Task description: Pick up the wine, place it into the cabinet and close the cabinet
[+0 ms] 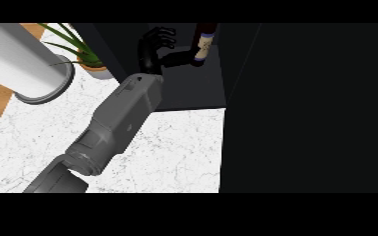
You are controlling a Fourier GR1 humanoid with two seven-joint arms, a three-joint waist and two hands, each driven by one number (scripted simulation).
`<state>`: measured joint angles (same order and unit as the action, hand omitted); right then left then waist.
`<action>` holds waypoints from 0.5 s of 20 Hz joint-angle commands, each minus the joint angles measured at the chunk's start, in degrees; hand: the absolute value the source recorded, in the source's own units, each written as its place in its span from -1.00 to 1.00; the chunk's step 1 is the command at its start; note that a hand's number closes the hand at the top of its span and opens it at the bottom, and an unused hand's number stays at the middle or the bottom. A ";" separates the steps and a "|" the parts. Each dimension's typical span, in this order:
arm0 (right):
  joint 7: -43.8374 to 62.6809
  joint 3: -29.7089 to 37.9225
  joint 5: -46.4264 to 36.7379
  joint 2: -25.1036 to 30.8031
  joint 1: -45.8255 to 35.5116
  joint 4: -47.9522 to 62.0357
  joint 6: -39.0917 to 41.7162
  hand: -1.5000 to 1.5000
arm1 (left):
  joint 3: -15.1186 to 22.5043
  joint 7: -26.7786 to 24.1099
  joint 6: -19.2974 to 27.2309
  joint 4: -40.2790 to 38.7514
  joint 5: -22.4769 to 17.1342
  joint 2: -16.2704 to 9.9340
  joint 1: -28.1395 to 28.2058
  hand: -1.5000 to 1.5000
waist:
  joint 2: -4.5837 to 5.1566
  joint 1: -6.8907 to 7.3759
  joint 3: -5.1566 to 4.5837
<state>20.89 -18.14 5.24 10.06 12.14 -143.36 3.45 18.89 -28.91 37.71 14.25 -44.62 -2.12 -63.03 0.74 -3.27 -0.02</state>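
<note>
One hand (156, 50), thumb touching wine (204, 44) beside it

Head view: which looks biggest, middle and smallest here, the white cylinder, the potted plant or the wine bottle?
1. White cylinder, by far the largest, though it may simply be nearer the camera.
2. Potted plant, cut off partly by the picture's top.
3. Wine bottle, upright inside the dark cabinet, beside the left hand.

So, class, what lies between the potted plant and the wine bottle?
In the head view, the robot's left hand lies between the potted plant and the wine bottle, its thumb stretched out to the bottle inside the dark cabinet.
</note>
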 commanded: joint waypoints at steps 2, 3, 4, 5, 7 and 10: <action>2.10 -0.21 4.95 0.65 3.68 -8.06 0.92 -1.00 | 0.97 2.52 0.66 -5.47 2.92 -3.74 -4.64 -1.00 | 0.11 -0.61 0.05; 2.28 1.02 5.98 0.93 3.89 -9.20 1.06 -1.00 | 0.74 0.47 3.13 -5.99 3.02 -0.95 -3.49 -1.00 | 0.13 -0.69 0.05; 3.99 -2.92 0.60 -1.28 1.20 -8.33 -1.58 -1.00 | 0.21 -1.26 2.90 -6.36 2.95 -0.93 -2.17 -1.00 | 0.14 -0.07 -0.07; 2.83 1.40 5.52 0.50 1.72 -8.65 0.50 -1.00 | 1.01 2.10 2.32 -7.31 3.77 -1.97 -4.62 -1.00 | 0.17 -0.25 0.03; 3.13 -2.24 2.03 -1.30 0.75 -7.75 -0.95 -1.00 | 0.54 0.59 -1.82 -7.70 3.78 -4.19 -2.11 -1.00 | 0.28 -0.03 -0.06; 1.20 -1.55 4.27 -0.03 3.96 -7.02 1.34 -1.00 | -0.13 -0.17 2.30 -9.37 3.96 -1.65 -3.37 -1.00 | 0.52 -1.11 0.00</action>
<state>19.69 -19.41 5.05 9.50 13.21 -143.31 4.37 19.43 -28.15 39.52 7.40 -41.08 -2.15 -66.29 0.79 -3.98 0.09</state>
